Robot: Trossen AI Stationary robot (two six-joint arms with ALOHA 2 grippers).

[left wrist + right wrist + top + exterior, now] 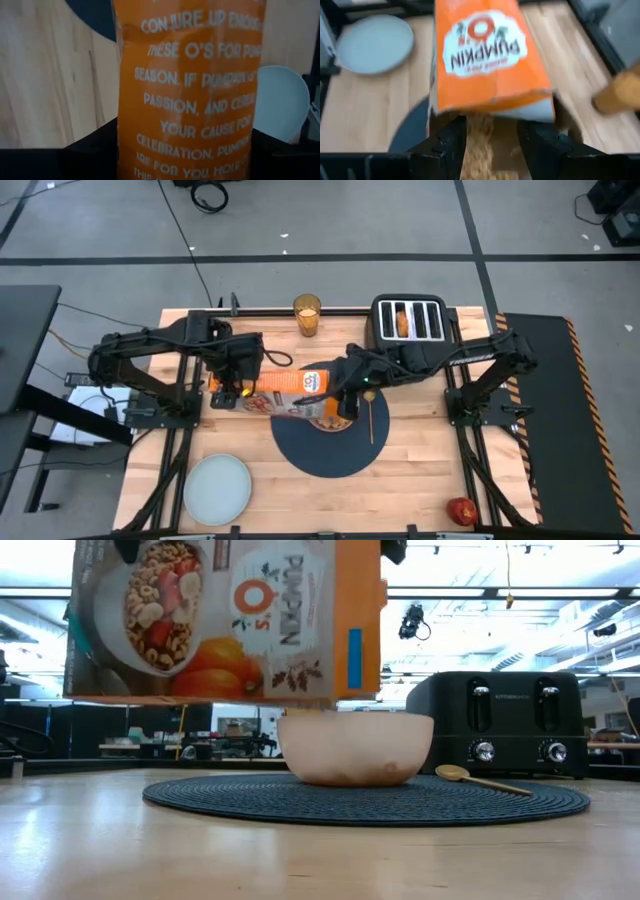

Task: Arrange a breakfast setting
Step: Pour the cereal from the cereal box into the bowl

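High view shows the cereal box (285,392) tipped over the bowl (355,748) at the middle of the mat (330,450); cereal is falling in. The left gripper (228,385) pinches the box's base, the right gripper (345,385) its open end. Next, the box should be turned upright and set beside the mat.

robotics lab, taped grey floor (400,230), ceiling strip lights (500,600), workbenches

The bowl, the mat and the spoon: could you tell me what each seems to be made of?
Bowl: pinkish, semi-matte, likely plastic or frosted glass; contents show faintly through. Mat: dark-blue woven fibre, ribbed texture. Spoon: gold, shiny, probably metal.
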